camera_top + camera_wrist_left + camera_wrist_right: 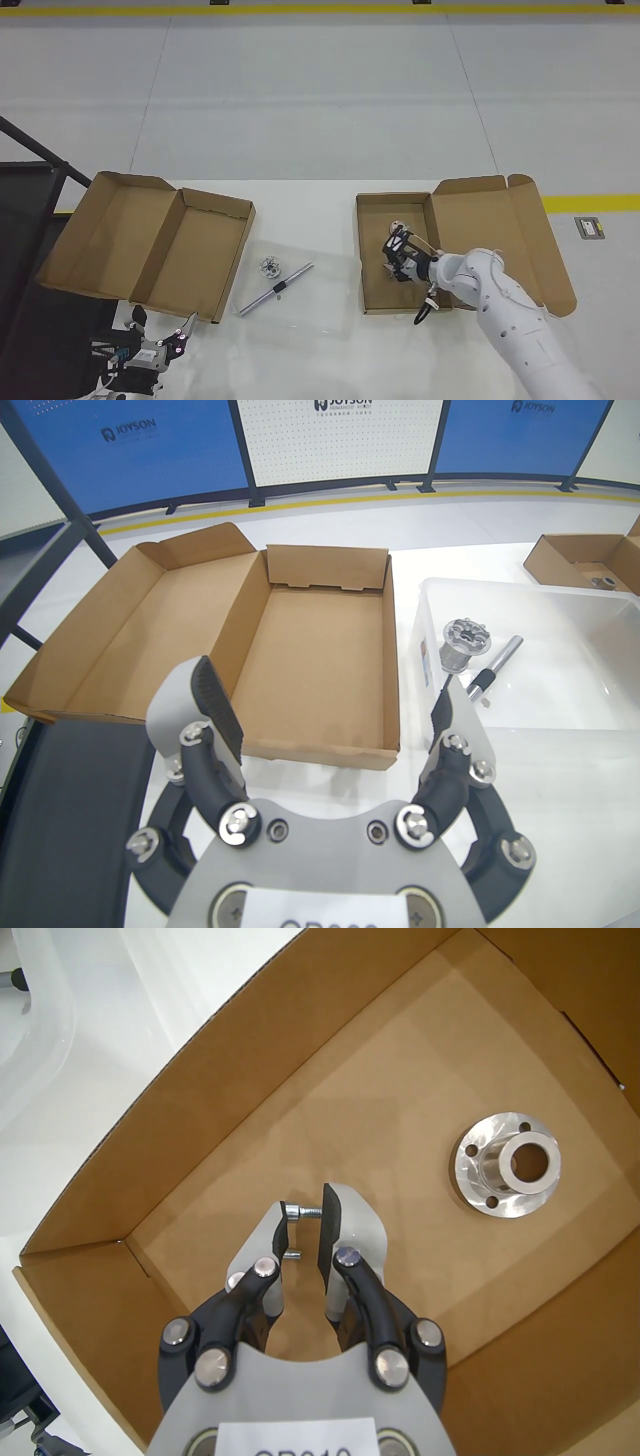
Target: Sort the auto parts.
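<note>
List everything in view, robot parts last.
Open cardboard boxes: two, brown; left box empty at the table's left end, right box at its right end.
Clear plastic bin: one, transparent; between the boxes.
Toothed metal hub: one, silver; in the bin.
Metal rod with black collar: one, silver; beside the hub.
Round metal flange: one, silver; on the right box's floor.
Small threaded bolts: two, silver; held bolt clamped in the right gripper, loose bolt on the box floor beneath.
Table: one, white; under everything.
Left gripper: one, grey and black; open, by the left box.
Right gripper: one, grey and black; inside the right box.
</note>
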Controlling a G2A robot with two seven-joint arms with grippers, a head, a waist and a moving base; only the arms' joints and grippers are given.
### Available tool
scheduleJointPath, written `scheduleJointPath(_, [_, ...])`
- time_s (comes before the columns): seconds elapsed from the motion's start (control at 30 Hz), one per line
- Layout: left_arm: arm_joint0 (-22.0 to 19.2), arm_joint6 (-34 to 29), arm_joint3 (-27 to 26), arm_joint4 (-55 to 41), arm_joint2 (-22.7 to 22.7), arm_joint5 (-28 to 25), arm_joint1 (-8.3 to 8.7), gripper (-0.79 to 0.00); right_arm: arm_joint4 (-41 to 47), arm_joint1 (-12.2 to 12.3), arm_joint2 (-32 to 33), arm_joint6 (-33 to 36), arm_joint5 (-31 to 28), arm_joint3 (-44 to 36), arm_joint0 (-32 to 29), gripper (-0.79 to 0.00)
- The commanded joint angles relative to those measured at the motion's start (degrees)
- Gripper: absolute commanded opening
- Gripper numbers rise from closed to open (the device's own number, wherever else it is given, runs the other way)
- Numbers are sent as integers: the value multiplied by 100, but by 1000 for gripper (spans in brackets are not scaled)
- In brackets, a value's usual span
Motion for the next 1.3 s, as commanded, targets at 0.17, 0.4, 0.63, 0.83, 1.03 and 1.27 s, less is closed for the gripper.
scheduleJointPath(0.17, [0, 0, 0, 0, 0, 0, 0, 0, -37, 62, 116, 43, -20, -180, -124, -480])
scheduleJointPath(0.4, [0, 0, 0, 0, 0, 0, 0, 0, -142, 132, 258, -59, 61, -477, -294, -474])
scheduleJointPath(0.63, [0, 0, 0, 0, 0, 0, 0, 0, -720, 320, 632, -472, 319, -1968, -922, -422])
scheduleJointPath(0.83, [-4, -19, 0, -7, 12, -42, -1, 0, -1874, 512, 1000, -1175, 667, -3905, -1851, -43])
scheduleJointPath(1.03, [8, 17, -79, 347, -3, -251, 8, 0, -3282, 621, 896, -2069, 697, -5072, -2477, 0])
scheduleJointPath(1.27, [-8, -181, -573, 1227, -188, -883, 82, 0, -4917, 764, 677, -3058, 580, -5873, -3010, 0])
